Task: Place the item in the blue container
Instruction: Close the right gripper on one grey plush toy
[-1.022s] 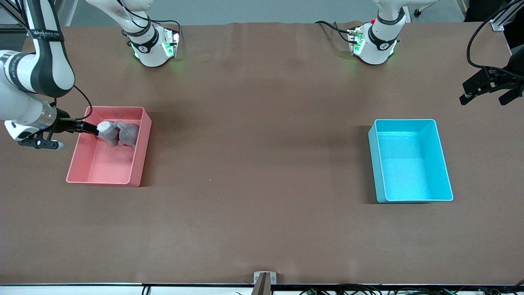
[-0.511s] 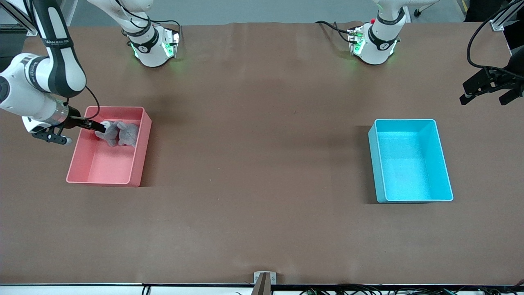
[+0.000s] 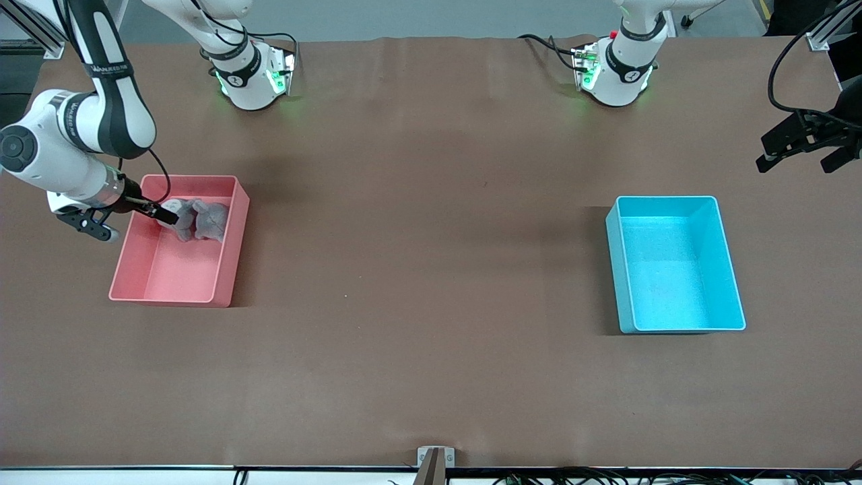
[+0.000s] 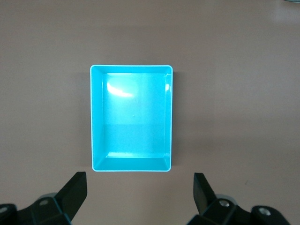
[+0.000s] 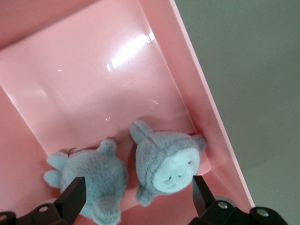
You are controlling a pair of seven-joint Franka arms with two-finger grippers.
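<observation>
pink bin sits at mid-height of the front view, toward the right arm's end of the table. 2 grey plush toys lie in its upper end, just beside each other. 1 shows a pale face and rests in the corner against the bin wall. the other lies back-up with a small metal ring at its head.

right gripper is still above the bin, coming down over the toys' end. its fingers are spread wide, with nothing held, and the wrist view shows both toys ahead of them. i can't tell which of the 2 it is lined up on.

blue container stands well apart, at mid-height of the frame toward the left arm's end, with nothing in it. left gripper waits high over that end of the table, at the right edge of the frame, its fingers wide too.

i judge these toys light, soft and squashy, with no risk of breaking. fur gives decent friction, but a pinch on an ear or foot could slip or let the toy dangle. i'd close across the round body of 1 toy only. since they lie so close, the other may snag and lift with it.
</observation>
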